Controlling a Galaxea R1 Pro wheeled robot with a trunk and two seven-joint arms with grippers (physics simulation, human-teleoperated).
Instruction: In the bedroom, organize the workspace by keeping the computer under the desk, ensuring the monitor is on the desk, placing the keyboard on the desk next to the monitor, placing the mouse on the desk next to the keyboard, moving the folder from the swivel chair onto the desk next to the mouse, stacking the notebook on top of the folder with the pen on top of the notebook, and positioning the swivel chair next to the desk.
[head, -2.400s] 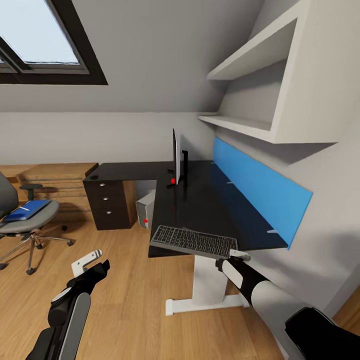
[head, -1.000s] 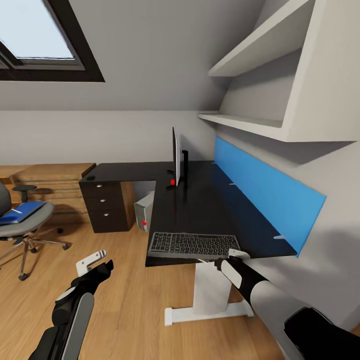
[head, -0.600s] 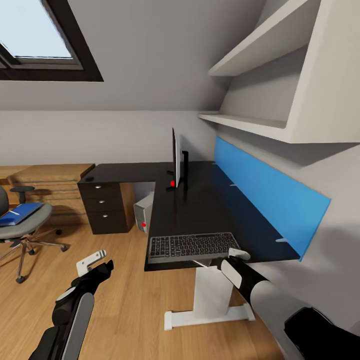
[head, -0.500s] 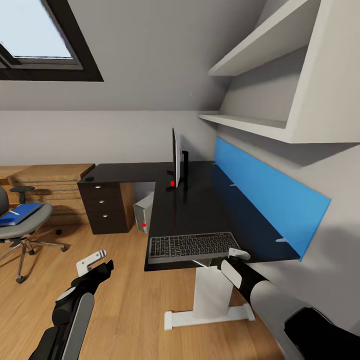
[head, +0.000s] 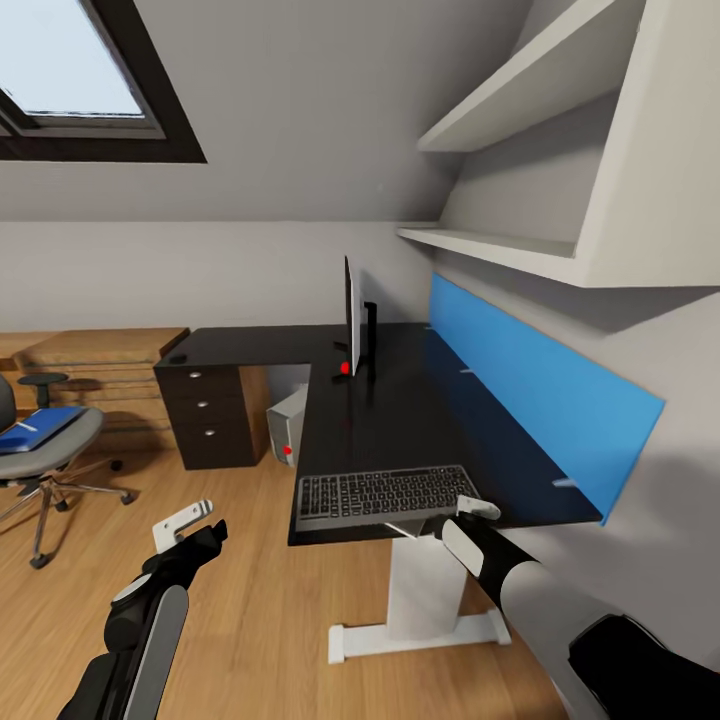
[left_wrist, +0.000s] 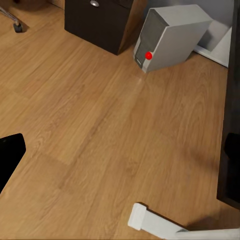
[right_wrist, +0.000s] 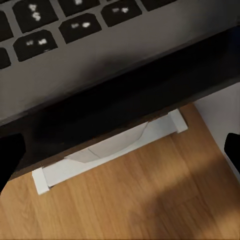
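A slim dark-keyed keyboard (head: 383, 494) with a silver rim lies on the near end of the long black L-shaped desk (head: 412, 410). The right gripper (head: 476, 508) sits at its near right corner; its grip cannot be judged, seemingly touching. The left gripper (head: 185, 522) hangs empty, apparently parted, over wooden floor (head: 250, 580). Far along stands the thin black monitor (head: 352, 316).

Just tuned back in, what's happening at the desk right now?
The right gripper is at the near edge of the desk, right beside the keyboard, which lies flat on the desktop well short of the monitor. The left gripper hangs empty over the floor. The folder sits on the swivel chair; the computer is under the desk.
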